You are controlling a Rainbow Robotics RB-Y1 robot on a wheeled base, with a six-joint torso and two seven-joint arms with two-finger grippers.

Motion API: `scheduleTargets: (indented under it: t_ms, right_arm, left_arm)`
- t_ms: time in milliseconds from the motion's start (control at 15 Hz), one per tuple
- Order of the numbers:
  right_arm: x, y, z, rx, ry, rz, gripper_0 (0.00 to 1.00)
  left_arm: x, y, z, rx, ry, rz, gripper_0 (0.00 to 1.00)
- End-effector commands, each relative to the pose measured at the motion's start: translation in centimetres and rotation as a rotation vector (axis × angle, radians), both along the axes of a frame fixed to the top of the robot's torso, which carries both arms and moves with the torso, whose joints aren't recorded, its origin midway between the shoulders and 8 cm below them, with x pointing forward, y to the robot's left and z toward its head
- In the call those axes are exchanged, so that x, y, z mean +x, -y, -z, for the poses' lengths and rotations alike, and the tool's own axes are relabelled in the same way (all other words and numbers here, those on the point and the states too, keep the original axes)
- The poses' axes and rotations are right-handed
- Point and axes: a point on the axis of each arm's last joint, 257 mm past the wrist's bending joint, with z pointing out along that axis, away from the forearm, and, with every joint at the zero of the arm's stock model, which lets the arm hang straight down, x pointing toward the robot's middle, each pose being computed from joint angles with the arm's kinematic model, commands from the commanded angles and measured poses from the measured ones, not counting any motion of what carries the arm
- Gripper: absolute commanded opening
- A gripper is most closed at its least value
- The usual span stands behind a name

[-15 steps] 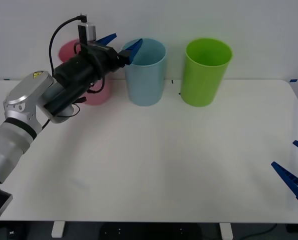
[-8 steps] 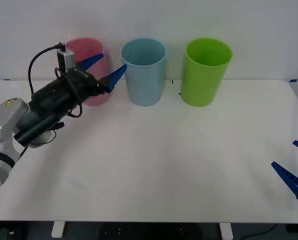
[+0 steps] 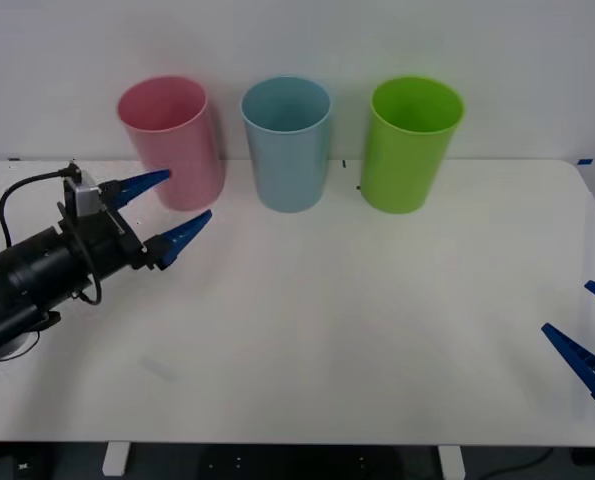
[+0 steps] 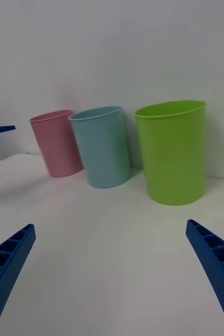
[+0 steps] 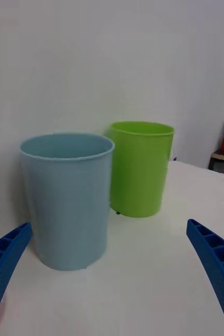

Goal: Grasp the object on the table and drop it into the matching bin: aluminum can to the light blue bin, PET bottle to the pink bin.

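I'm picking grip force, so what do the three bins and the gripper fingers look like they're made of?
The pink bin, light blue bin and green bin look like thin moulded plastic: uniform colour, smooth matt walls, rolled rims. The left gripper fingers look like blue ribbed plastic or rubber; which, I cannot tell. Both grippers are open and empty.

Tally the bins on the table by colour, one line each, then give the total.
pink bin: 1
light blue bin: 1
green bin: 1
Total: 3 bins, standing in a row at the far side of the table.
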Motion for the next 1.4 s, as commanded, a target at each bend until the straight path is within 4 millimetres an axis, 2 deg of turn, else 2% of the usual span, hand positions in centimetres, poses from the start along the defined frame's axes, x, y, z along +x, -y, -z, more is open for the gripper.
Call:
scheduleTargets:
  t_ms: [67,600,1400]
  right_arm:
    - [0.0,0.0,0.0,0.0,0.0,0.0,1.0]
    - [0.0,0.0,0.0,0.0,0.0,0.0,1.0]
    - [0.0,0.0,0.0,0.0,0.0,0.0,1.0]
  left_arm:
    - [-2.1,-1.4,0.7,0.031,0.006,0.016,1.0]
    - [-7.5,-5.8,1.6,0.137,0.008,0.049,1.0]
    - [-11.2,-13.0,2.5,0.216,-0.042,-0.035,1.0]
